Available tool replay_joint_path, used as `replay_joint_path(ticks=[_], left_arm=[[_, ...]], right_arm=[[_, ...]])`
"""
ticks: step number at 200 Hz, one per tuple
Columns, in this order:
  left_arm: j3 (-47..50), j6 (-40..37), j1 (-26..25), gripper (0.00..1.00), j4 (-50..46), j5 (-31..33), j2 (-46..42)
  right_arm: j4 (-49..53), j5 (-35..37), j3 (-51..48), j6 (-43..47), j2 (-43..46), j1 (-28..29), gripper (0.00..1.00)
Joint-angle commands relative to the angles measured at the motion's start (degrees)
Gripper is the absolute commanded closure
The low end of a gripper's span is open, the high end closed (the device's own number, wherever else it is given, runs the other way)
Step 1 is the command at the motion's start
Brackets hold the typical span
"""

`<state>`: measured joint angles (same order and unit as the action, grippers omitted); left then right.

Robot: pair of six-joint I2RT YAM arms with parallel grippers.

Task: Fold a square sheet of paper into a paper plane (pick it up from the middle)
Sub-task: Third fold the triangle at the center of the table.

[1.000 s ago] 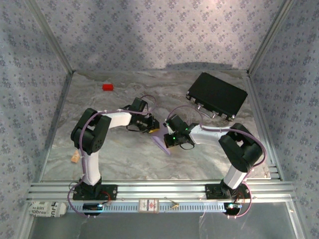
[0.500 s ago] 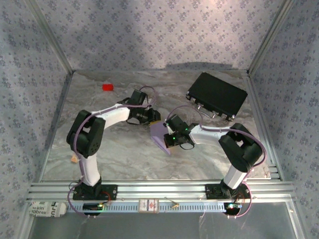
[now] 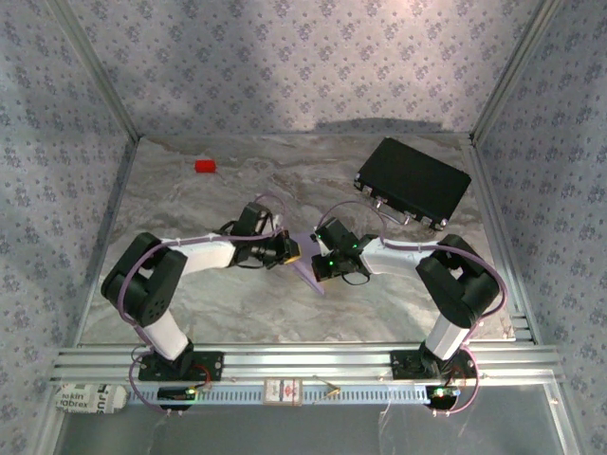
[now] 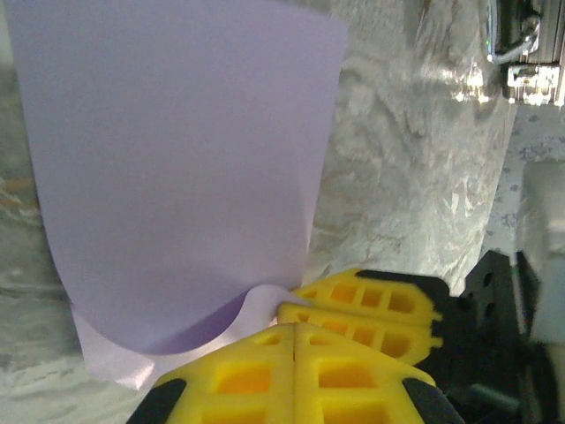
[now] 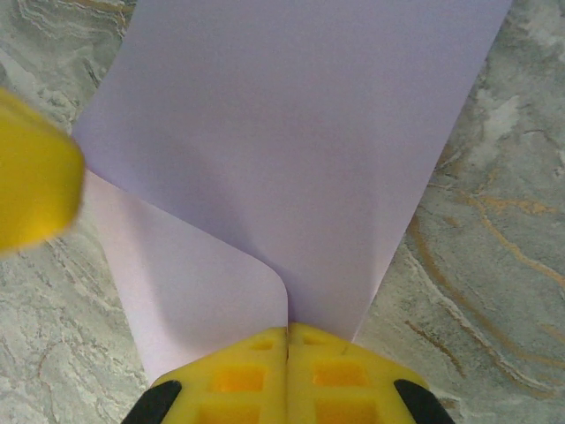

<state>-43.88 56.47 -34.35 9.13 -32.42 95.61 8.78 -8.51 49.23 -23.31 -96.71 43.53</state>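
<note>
The square sheet of paper (image 3: pixel 312 275) is held curled at frame centre. The right claw (image 5: pixel 288 329) is clamped on its bend; the left claw (image 4: pixel 294 325) is closed, empty, above the sheet. Edges should be aligned before creasing.

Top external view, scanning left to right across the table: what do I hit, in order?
Small red block → left gripper → right gripper → black case. The lilac paper sheet is left out because it overlaps both sets of jaws.
</note>
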Motion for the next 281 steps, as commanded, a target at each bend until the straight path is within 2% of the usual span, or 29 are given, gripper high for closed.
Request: replay_joint_path(ticks=[1, 36, 72, 201, 281], left_arm=[[2.03, 5.48, -1.06, 0.98, 10.24, -1.85, -0.62], [4.61, 7.07, -2.30, 0.99, 12.95, -1.85, 0.36], [5.93, 6.30, -2.83, 1.00, 11.85, -1.70, 0.50], [5.40, 4.34, -2.87, 1.00, 11.49, -1.68, 3.64], [5.73, 1.40, -2.86, 1.00, 7.54, -0.10, 5.46]], right_arm=[[1.75, 1.51, -1.29, -0.33, -1.12, 0.06, 1.00], [1.98, 1.72, -1.50, -0.27, -0.78, 0.03, 1.00], [1.85, 1.83, -1.63, -0.67, -0.65, -0.01, 1.00], [1.60, 1.92, -1.85, -0.60, -0.67, 0.09, 1.00], [1.20, 1.26, -1.81, -0.60, -0.42, 0.07, 1.00]])
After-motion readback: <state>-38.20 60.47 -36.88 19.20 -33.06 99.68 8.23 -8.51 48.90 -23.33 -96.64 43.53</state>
